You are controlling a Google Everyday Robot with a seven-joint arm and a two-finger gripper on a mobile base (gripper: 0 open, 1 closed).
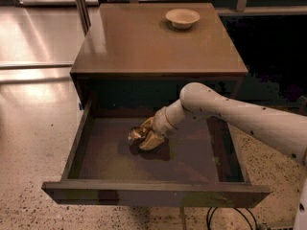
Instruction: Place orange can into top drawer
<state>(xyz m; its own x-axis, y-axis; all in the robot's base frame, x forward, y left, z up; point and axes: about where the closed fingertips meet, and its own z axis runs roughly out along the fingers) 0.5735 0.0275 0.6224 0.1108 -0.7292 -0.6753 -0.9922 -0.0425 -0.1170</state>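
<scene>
The top drawer stands pulled out, wide and shallow, with a dark flat front panel. The orange can, shiny gold-orange with a silver end, lies low inside it near the middle of the drawer floor. My gripper reaches down into the drawer from the right on a white arm and sits right at the can, its yellowish fingers opening around it. Whether the can rests on the floor or hangs just above it I cannot tell.
A pale round bowl sits at the back right of the brown cabinet top. Shiny floor lies to the left. Black cables trail on the floor below the drawer front.
</scene>
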